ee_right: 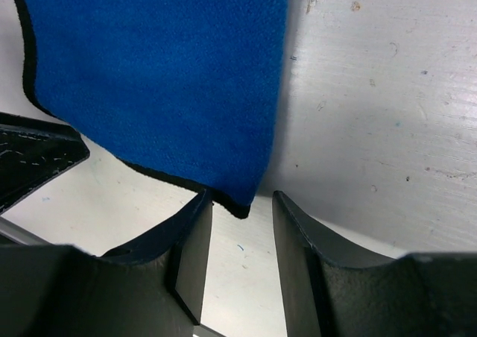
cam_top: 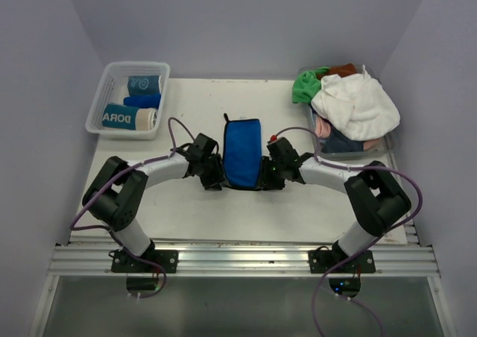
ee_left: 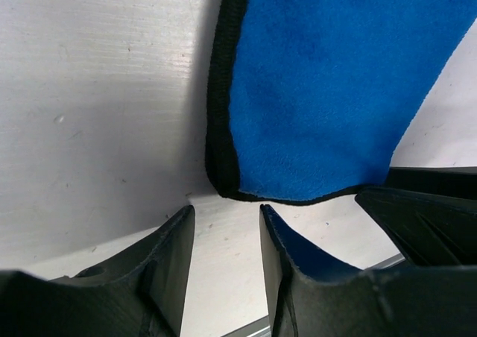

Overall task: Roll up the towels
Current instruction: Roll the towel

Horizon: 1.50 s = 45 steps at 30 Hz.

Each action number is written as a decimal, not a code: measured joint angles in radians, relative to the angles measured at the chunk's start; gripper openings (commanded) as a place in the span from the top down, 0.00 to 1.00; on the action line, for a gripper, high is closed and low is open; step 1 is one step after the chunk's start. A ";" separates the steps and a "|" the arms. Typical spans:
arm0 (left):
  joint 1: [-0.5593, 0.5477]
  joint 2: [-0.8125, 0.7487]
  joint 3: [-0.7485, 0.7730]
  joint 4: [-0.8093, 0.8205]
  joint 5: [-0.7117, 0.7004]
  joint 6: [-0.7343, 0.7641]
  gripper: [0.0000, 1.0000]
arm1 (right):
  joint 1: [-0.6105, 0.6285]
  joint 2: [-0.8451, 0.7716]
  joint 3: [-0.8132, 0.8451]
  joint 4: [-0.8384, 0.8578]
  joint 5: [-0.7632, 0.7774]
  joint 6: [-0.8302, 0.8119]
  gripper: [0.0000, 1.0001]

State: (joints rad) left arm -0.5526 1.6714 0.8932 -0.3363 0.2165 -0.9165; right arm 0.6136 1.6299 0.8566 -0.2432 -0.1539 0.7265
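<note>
Blue towel [cam_top: 242, 152] lies flat at the middle of the table [cam_top: 186, 210], its long axis running from the near edge toward the far one, with a small black loop at its far end. The left gripper [cam_top: 212, 177] and right gripper [cam_top: 270, 174] sit at its 2 near corners. 3 rolled towels [cam_top: 133, 117] lie in the mesh basket [cam_top: 95, 117] at far left, and a loose heap of towels [cam_top: 356, 104], white, green and pink, fills a bin [cam_top: 350, 156] at far right. From the left wrist, the blue towel [ee_left: 335, 91] shows a black-edged corner pointing at the left gripper [ee_left: 227, 218], whose jaws stand partly apart over bare table with nothing between them. From the right wrist, the other near corner of the blue towel [ee_right: 156, 76] reaches the mouth of the right gripper [ee_right: 240, 203]. Its jaws are likewise partly apart and clamp nothing, though the corner may brush 1 finger; the view is too close to tell.
</note>
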 measured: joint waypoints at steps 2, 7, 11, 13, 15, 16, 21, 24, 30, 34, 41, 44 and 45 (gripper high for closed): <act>0.000 0.004 -0.004 0.018 0.002 -0.014 0.59 | 0.000 0.006 -0.004 0.008 0.000 0.002 0.60; 0.000 0.019 -0.006 0.051 0.007 -0.041 0.66 | 0.000 0.007 -0.008 0.020 -0.003 0.008 0.62; 0.000 0.026 -0.008 0.069 0.006 -0.060 0.69 | 0.000 0.009 -0.008 0.023 -0.003 0.008 0.69; 0.000 0.030 -0.008 0.075 0.006 -0.066 0.78 | 0.000 0.014 -0.008 0.025 -0.004 0.010 0.77; 0.000 0.035 -0.009 0.082 0.003 -0.070 0.87 | 0.000 0.019 -0.008 0.026 -0.004 0.013 0.82; 0.000 0.038 -0.009 0.082 0.003 -0.071 0.97 | 0.000 0.019 -0.008 0.026 -0.004 0.014 0.90; 0.000 0.042 -0.010 0.084 0.003 -0.076 1.00 | 0.000 0.019 -0.008 0.027 -0.004 0.017 1.00; 0.000 0.041 -0.009 0.082 0.002 -0.076 1.00 | 0.000 0.018 -0.008 0.026 -0.003 0.018 1.00; -0.005 0.026 -0.001 0.044 -0.021 -0.074 1.00 | 0.001 -0.002 -0.001 0.011 0.002 0.017 1.00; -0.006 0.014 0.013 0.004 -0.040 -0.069 1.00 | 0.001 -0.016 0.029 -0.005 0.003 0.014 1.00; -0.005 0.008 0.058 -0.042 -0.065 -0.068 1.00 | 0.000 -0.023 0.066 -0.027 0.005 0.013 1.00; 0.001 0.008 0.080 -0.055 -0.067 -0.067 1.00 | 0.000 -0.023 0.082 -0.041 0.005 0.010 1.00; 0.005 0.008 0.087 -0.056 -0.066 -0.067 1.00 | -0.002 -0.023 0.090 -0.047 0.005 0.009 1.00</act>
State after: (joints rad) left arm -0.5476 1.6791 0.9806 -0.3920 0.1505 -0.9836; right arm 0.6121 1.6070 0.9466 -0.2897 -0.1486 0.7353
